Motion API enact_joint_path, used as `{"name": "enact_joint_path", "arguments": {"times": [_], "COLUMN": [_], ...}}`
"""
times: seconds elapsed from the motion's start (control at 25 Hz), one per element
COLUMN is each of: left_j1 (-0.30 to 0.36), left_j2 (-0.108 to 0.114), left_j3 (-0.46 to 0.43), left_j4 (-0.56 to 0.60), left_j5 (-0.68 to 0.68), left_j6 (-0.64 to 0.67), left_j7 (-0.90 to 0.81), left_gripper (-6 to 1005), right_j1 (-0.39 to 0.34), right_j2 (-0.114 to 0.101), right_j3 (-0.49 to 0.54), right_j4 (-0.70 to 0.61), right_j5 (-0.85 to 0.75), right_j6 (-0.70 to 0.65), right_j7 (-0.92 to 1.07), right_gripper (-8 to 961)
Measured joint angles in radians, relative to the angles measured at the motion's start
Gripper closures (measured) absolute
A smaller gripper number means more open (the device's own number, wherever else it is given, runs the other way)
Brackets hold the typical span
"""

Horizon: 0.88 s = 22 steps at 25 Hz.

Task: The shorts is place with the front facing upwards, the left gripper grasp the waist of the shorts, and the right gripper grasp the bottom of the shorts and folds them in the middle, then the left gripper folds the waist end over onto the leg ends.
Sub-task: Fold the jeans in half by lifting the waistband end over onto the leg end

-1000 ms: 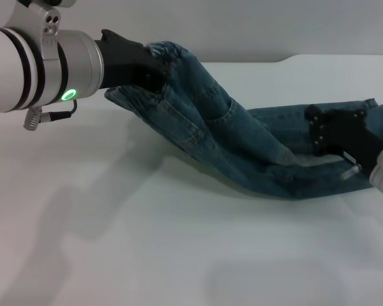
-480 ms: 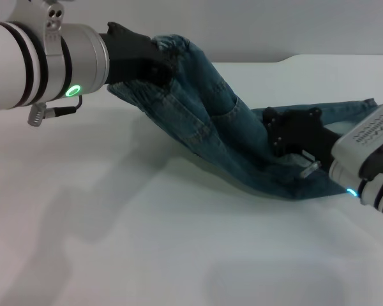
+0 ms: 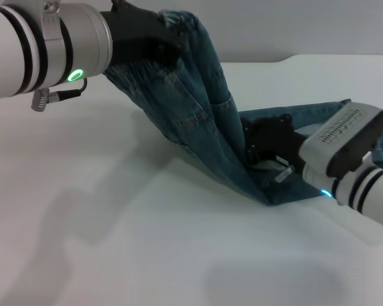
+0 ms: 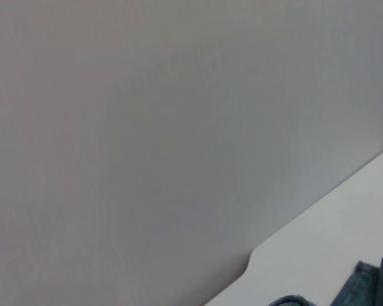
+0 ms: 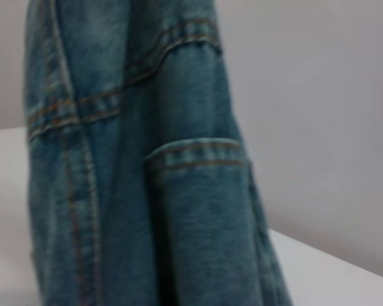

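Shorts (image 3: 204, 121) hang from the left gripper (image 3: 154, 39), jaws pinching the waist (image 3: 179, 25) (raised); right gripper (image 3: 265, 150) jaw state cannot be told.

The shorts (image 3: 204, 115) slope from upper left down to the table (image 3: 115, 242).

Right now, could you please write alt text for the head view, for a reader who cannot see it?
The left tool holds the waist of the shorts high, so the denim slopes down to the white table. The right tool is low, against the denim's lower part.
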Motion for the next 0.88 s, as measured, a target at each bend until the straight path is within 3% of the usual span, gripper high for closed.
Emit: {"name": "enact_joint_path", "arguments": {"times": [0.72, 0.88], "left_j1": [-0.004, 0.005], "left_j2": [-0.001, 0.0], "left_j3": [0.021, 0.022], "left_j4": [0.0, 0.001], "left_j5": [-0.082, -0.083], "left_j6": [0.072, 0.08], "left_j7": [0.038, 0.038], "left_gripper": [917, 916], "right_j1": [0.127, 0.11], "right_j2": [0.0, 0.0], "right_j3": [-0.253, -0.248], "right_j4": [0.052, 0.064], "right_j5": [0.204, 0.231], "right_j6": [-0.151, -0.158], "right_j7": [0.035, 0.018], "right_gripper": [954, 954]}}
